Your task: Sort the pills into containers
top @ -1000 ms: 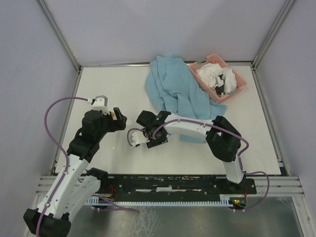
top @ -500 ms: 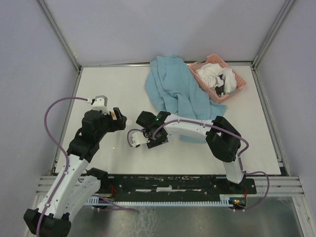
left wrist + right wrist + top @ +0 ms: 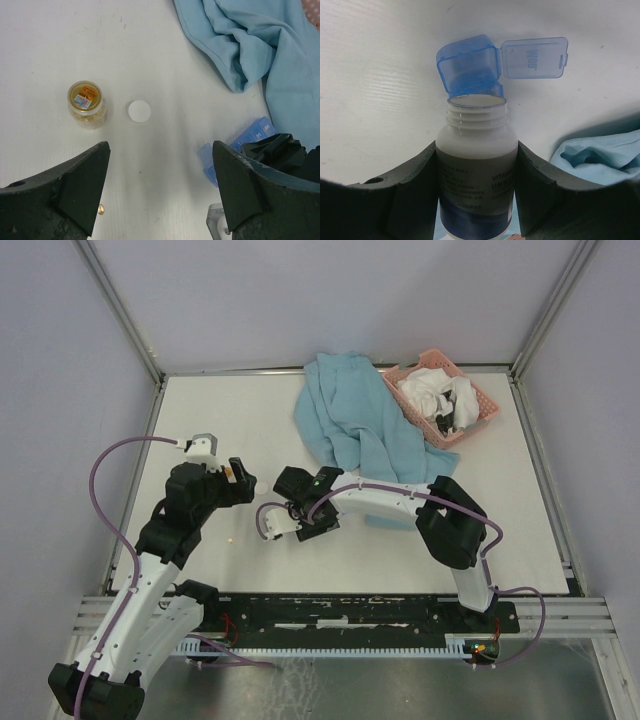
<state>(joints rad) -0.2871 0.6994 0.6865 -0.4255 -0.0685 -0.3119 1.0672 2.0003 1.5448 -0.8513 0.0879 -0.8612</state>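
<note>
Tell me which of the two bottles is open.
The white bottle between the right fingers: its threaded neck is uncapped. The small jar on the table is closed, gold-topped.

One each: organiser strip point(image 3: 470, 65), white bottle point(image 3: 476, 180), jar point(image 3: 87, 104), cap point(image 3: 139, 110), loose pill point(image 3: 101, 209), cloth point(image 3: 350, 420), basket point(image 3: 410, 412).

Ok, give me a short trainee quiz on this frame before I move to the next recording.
1. True or false: the right claw is shut on the white bottle.
2. The bottle's uncapped mouth points at: A) an open compartment of the blue organiser; B) the pink basket; C) the cloth.
3. In the left wrist view, what lies on the table just beside the small jar?
Key: 1 true; 2 A; 3 the white cap.
</note>
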